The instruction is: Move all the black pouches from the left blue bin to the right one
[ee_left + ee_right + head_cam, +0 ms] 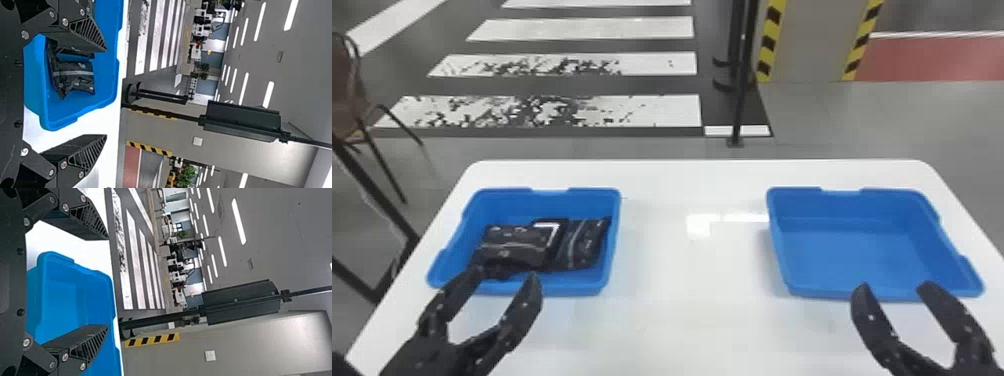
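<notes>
Black pouches lie overlapping in the left blue bin, and they appear in the left wrist view as dark pouches in the bin. At that bin's near edge stands my left gripper, open and holding nothing; its spread fingers also show in the left wrist view, my left gripper. The right blue bin has nothing inside. By its near edge my right gripper is open, also with nothing held. In the right wrist view, the right gripper has its fingers apart before the bin.
Both bins rest on a white table, with a wide stretch of tabletop between them. Beyond the table's far edge stand a black pole and, at the left, a brown chair.
</notes>
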You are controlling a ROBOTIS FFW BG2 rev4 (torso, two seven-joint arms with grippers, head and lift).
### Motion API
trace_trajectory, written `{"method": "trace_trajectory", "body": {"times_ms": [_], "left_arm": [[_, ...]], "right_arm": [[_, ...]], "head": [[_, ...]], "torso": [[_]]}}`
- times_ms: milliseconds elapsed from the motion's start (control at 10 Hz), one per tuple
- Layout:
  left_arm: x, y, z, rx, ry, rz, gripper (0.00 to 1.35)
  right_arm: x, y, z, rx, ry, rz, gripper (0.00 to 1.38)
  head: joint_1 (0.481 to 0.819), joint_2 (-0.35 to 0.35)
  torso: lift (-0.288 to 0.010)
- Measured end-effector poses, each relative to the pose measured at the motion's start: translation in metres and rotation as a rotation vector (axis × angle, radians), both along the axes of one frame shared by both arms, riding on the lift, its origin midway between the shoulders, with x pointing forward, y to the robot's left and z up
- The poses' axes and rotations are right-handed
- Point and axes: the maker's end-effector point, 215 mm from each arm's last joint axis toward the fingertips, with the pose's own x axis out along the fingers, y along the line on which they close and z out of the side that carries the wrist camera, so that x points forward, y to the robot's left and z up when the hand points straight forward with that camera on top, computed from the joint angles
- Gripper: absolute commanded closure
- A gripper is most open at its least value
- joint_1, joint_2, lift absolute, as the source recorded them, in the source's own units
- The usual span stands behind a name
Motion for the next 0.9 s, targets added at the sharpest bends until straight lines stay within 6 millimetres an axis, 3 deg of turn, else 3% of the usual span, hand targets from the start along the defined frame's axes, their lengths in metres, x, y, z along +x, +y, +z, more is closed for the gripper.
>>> {"method": "trace_trajectory", "body": {"times_ms": [900], "left_arm": [[0.004,0.003,-0.011,-0.017,0.036,0.007,0.29]], "right_arm": [[0.000,-0.001,-0.001,0.002,0.002,0.001,0.24]], "head": [[0.695,0.045]], "torso": [[-0.140]]}}
